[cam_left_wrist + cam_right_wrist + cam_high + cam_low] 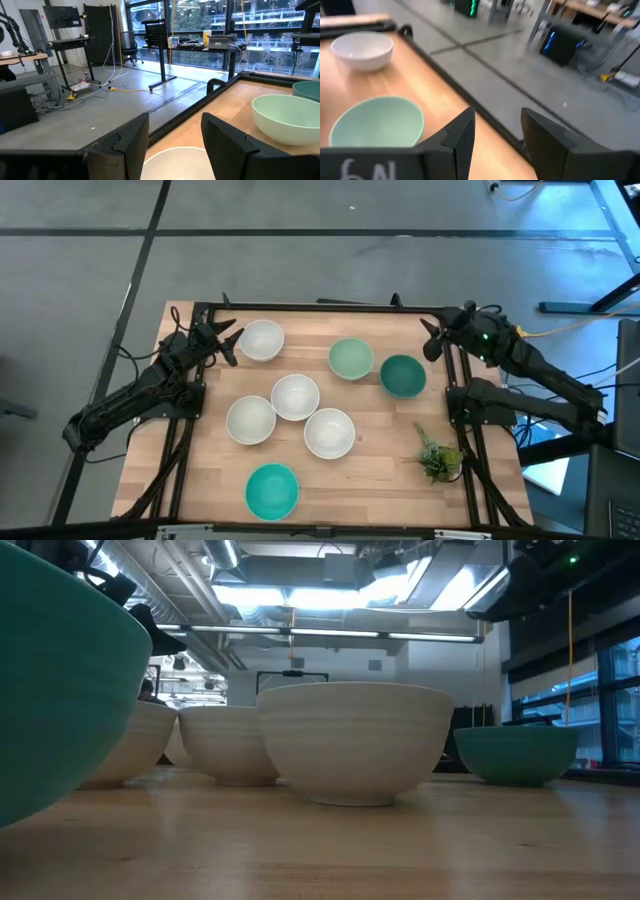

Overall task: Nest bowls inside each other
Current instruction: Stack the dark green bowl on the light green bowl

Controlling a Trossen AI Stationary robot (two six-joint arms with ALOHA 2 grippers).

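Note:
Seven bowls sit apart on their bases on the wooden table. In the high view, white bowls are at the far left (pixel 261 339) and in a middle cluster (pixel 295 396), (pixel 250 419), (pixel 329 432). The mint green bowl (pixel 351 358) and dark teal bowl (pixel 402 375) stand far right, and the turquoise bowl (pixel 272 490) stands near. My left gripper (pixel 228 340) is open, just left of the far-left white bowl (pixel 175 162). My right gripper (pixel 435 340) is open at the far right corner. It points past the mint bowl (pixel 377 122).
A green plant sprig (pixel 438 457) lies near the table's right edge. A black frame rail (pixel 320 307) runs along the far edge and both sides. Bare wood shows at the near left and near right of the turquoise bowl (pixel 60 670).

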